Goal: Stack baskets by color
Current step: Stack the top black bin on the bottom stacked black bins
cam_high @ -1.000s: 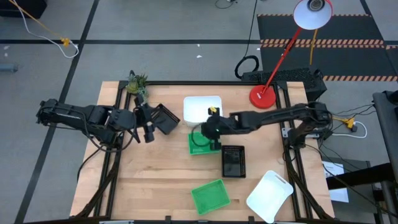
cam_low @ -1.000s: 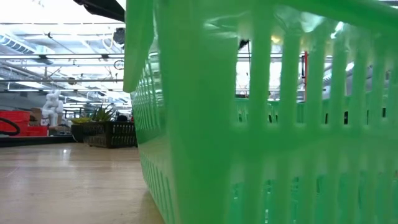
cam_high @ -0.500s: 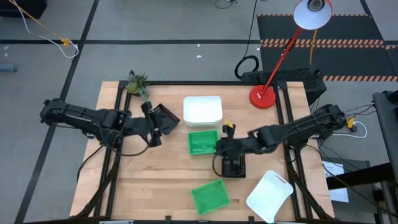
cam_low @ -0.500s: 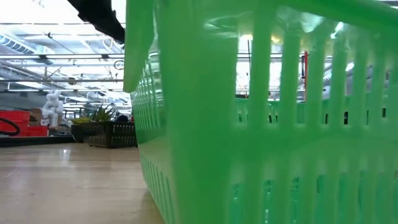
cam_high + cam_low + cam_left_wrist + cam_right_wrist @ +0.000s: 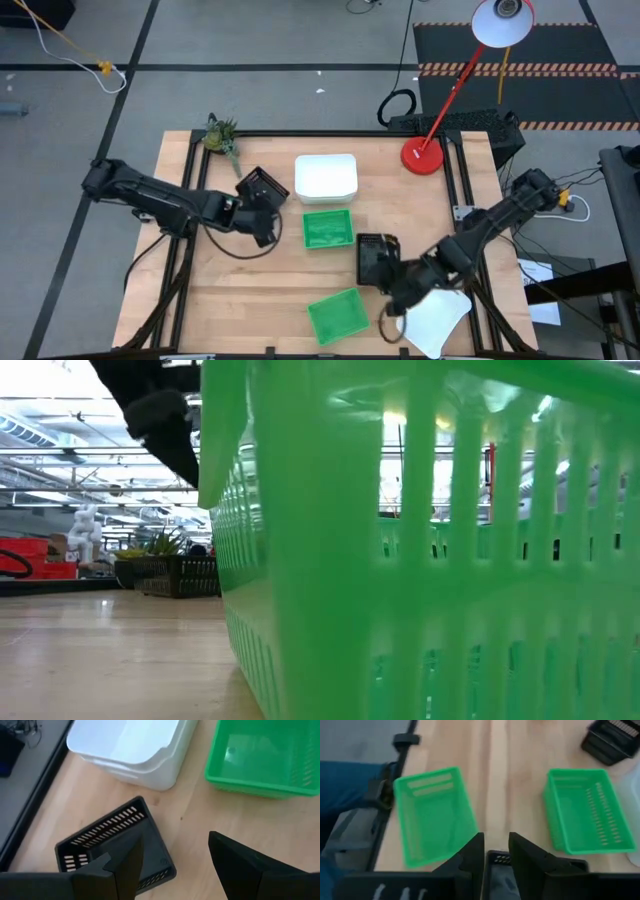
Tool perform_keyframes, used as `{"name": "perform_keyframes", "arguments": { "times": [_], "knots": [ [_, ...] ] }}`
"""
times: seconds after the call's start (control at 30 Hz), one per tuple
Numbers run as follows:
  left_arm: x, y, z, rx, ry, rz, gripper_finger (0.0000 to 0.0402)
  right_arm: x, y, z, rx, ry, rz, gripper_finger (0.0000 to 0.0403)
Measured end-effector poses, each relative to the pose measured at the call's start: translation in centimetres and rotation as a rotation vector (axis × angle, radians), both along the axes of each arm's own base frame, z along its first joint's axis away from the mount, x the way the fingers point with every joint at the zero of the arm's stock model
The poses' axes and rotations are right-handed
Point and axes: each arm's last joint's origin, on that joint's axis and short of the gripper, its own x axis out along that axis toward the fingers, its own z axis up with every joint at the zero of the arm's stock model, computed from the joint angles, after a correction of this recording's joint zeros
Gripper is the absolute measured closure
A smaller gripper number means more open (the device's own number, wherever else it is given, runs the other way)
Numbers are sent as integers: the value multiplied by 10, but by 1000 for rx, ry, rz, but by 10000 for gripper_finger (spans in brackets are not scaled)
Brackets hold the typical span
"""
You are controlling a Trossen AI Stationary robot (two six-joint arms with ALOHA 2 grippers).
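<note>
Left fingers spread over black basket | right fingers state unclear, empty | low view blocked by green basket

The dark left arm reaches in from the table's left edge, its left gripper with fingers spread apart. The dark right arm bends inward, its right gripper fingers narrowly parted.
</note>
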Motion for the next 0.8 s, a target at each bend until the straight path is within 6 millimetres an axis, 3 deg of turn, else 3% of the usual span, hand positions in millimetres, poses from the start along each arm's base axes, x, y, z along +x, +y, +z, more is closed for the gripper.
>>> {"name": "perform_keyframes", "arguments": {
  "times": [0.17, 0.43, 0.8],
  "knots": [
    [10, 5, -16, -9, 46, 68, 176, -3, 6, 1, 1, -9, 27, 319],
    [19, 20, -35, -56, 118, 159, 177, 2, 1, 1, -10, -22, 21, 319],
    [21, 31, -37, -125, 105, 240, 177, 6, -6, 1, -28, -22, 13, 319]
  ]
}}
